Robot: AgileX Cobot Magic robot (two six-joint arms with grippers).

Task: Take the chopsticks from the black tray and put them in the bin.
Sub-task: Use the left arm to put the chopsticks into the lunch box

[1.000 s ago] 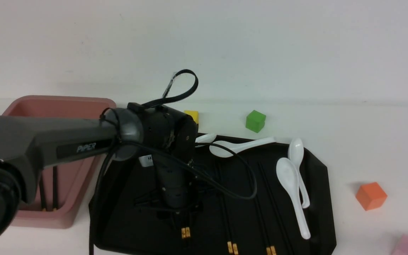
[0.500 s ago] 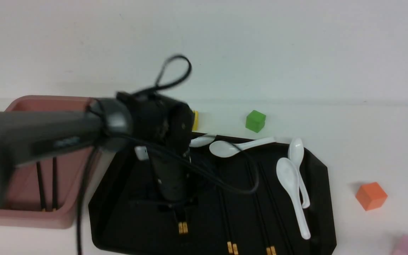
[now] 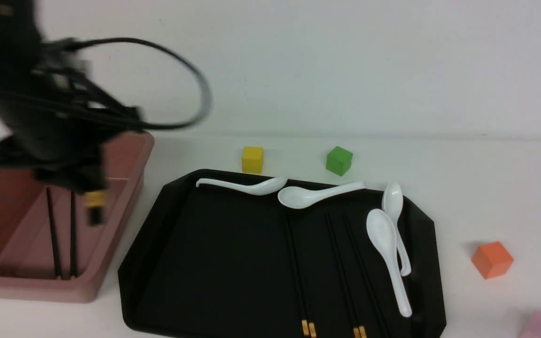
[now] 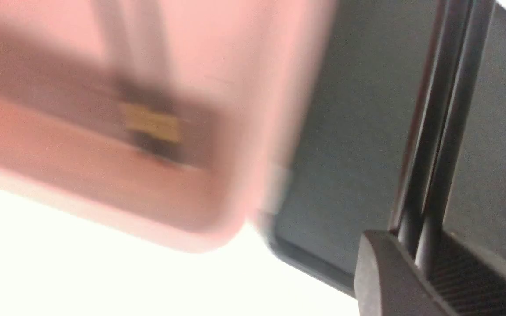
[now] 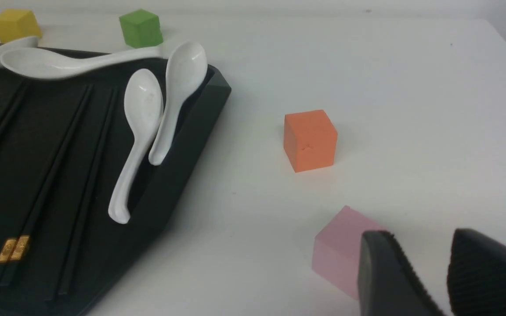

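The left claw [image 4: 415, 252] is clamped on a pair of chopsticks [image 4: 444, 131], which runs out between its ribbed fingers [image 4: 477, 285]. In the front view this claw is blurred and hangs above the right side of the pink bin [image 3: 132, 188], with the pair's gold-banded end [image 3: 94, 201] pointing down. A second pair [image 3: 54, 234] lies on the bin's floor. Just right of the bin, the black tray [image 3: 214, 244] holds three more pairs [image 3: 297, 267] and four white spoons [image 3: 385, 239]. The right claw [image 5: 420, 237] is slightly open and empty above the table [image 5: 411, 87], near a pink cube [image 5: 341, 250]. An orange cube [image 5: 310, 140], a green cube [image 5: 141, 27] and a yellow cube [image 5: 16, 25] sit farther off.
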